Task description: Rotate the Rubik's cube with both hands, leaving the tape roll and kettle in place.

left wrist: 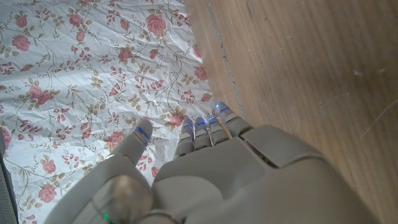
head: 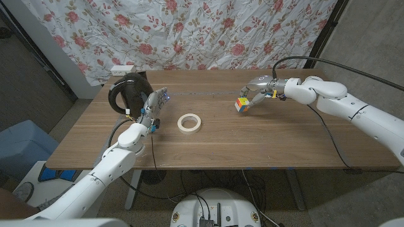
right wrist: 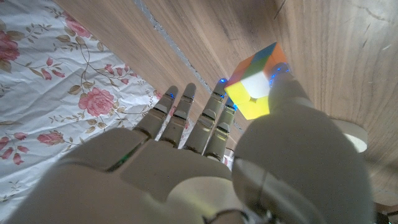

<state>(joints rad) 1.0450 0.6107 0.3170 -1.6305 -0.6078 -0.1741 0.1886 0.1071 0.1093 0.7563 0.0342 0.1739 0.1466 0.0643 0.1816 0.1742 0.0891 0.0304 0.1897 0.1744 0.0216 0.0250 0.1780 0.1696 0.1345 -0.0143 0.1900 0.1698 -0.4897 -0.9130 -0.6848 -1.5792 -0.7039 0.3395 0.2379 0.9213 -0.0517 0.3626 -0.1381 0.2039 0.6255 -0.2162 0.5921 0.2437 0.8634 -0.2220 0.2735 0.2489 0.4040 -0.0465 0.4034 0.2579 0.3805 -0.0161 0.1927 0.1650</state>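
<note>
The right hand (head: 257, 92) pinches the Rubik's cube (head: 242, 104) just right of the desk's (head: 252, 142) middle, apparently lifted for turning. The left hand (head: 153, 108) waits with fingers apart, holding nothing, between kettle (head: 128, 91) and tape roll (head: 189, 122), touching neither.

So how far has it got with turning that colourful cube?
Early stage, it seems. The right hand holds the Rubik's cube at its fingertips, seemingly lifted off the table. The left hand is open near the kettle, apart from the cube, so the two-handed turn has not begun. The tape roll lies between the hands, untouched. Left to do: bring the left hand to the cube and twist.
</note>
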